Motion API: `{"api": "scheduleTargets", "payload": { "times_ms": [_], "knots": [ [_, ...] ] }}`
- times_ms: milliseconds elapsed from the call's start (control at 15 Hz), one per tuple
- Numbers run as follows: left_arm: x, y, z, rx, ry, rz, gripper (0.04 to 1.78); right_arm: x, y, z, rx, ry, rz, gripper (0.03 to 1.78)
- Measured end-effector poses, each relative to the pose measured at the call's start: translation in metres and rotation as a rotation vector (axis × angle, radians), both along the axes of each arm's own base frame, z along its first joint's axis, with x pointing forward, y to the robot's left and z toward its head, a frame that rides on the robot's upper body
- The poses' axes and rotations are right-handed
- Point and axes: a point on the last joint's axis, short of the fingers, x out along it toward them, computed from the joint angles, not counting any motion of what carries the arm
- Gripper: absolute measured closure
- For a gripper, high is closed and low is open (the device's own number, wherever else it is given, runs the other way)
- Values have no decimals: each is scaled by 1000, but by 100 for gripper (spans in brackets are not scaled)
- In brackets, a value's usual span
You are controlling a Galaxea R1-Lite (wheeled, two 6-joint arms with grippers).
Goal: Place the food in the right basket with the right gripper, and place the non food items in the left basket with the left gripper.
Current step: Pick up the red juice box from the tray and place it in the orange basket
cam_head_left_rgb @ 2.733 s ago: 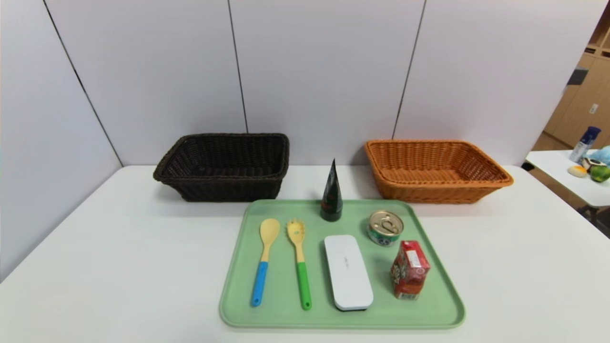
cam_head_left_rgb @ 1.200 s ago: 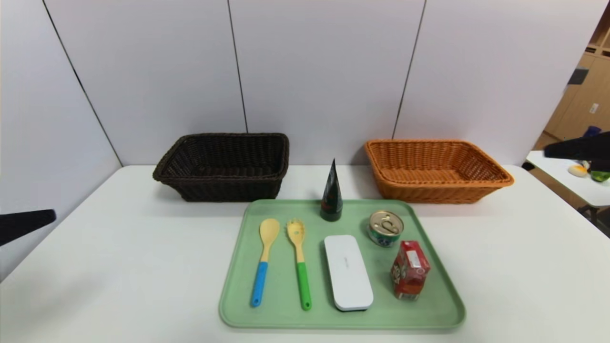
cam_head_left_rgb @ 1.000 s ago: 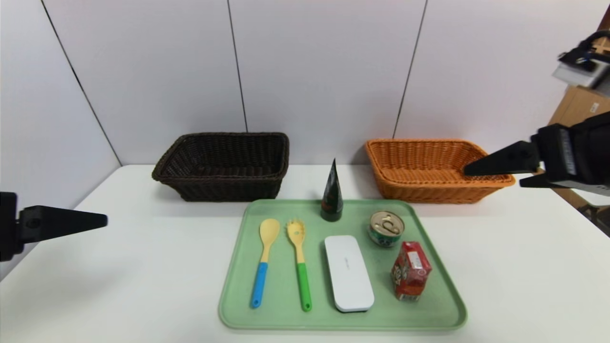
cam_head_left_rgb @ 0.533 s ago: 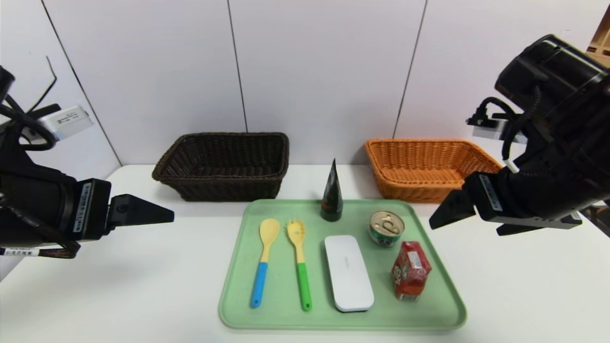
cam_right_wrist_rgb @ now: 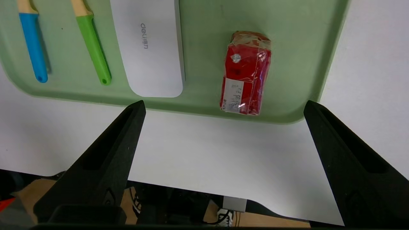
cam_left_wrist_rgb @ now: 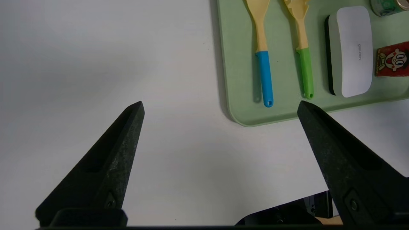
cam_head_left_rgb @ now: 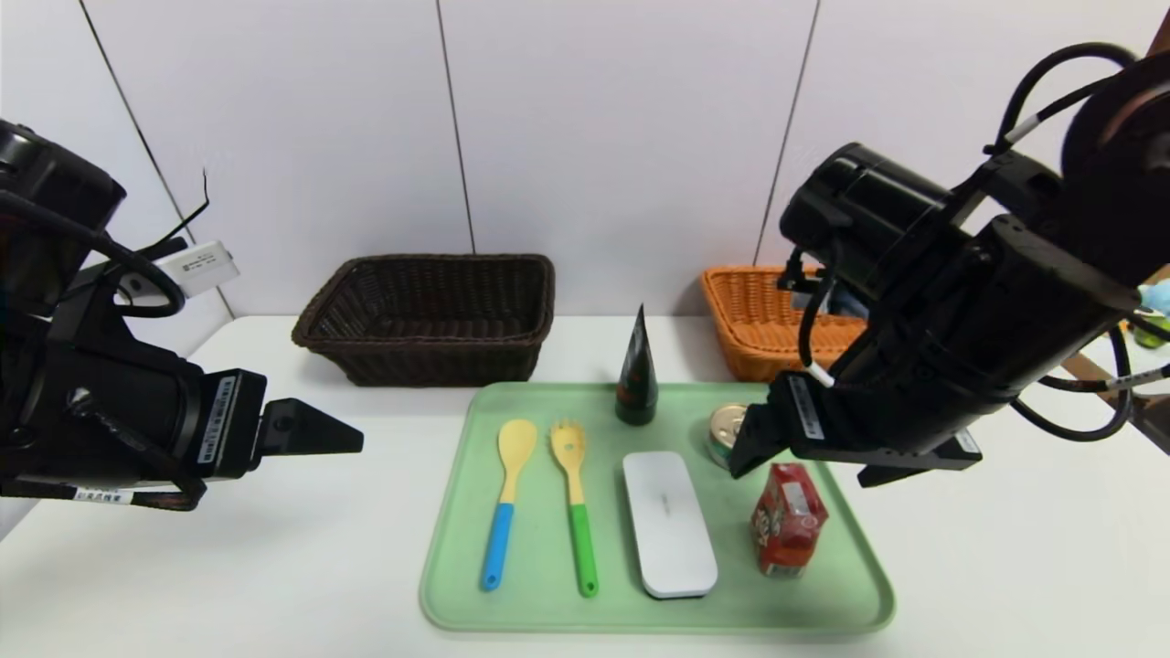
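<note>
Right gripper (cam_right_wrist_rgb: 223, 105) fingers spread above red carton (cam_right_wrist_rgb: 245, 72) (near tray (cam_right_wrist_rgb: 306, 64) edge), left gripper (cam_left_wrist_rgb: 220, 107) fingers apart over bare table (cam_left_wrist_rgb: 96, 64)

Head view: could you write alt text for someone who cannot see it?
Two open black robot grippers, left gripper and right gripper, flank a green tray holding a spoon, fork, white case, black cone tube, tin and red carton. A dark basket and orange basket sit behind.
</note>
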Motion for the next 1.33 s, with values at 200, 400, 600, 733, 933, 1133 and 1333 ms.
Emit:
{"api": "scheduleTargets", "payload": {
  "times_ms": [200,400,600,733,933,1133,1333],
  "knots": [
    [-1,0,-3,2,9,1,13,7,7,-15,-54,52,-4,10],
    [-4,1,-5,4,17,0,13,12,10,-25,-92,87,-28,10],
    [-6,2,-6,7,19,-1,13,20,14,-39,-109,128,-51,10],
    [-7,3,-7,7,20,-2,13,26,18,-49,-122,155,-53,10],
    [-9,3,-7,7,21,-3,13,32,22,-59,-142,180,-54,10],
    [-11,4,-8,7,22,-5,13,38,21,-65,-150,193,-67,33],
    [-12,4,-9,8,23,-5,13,43,18,-69,-154,203,-84,77]
  ]
}}
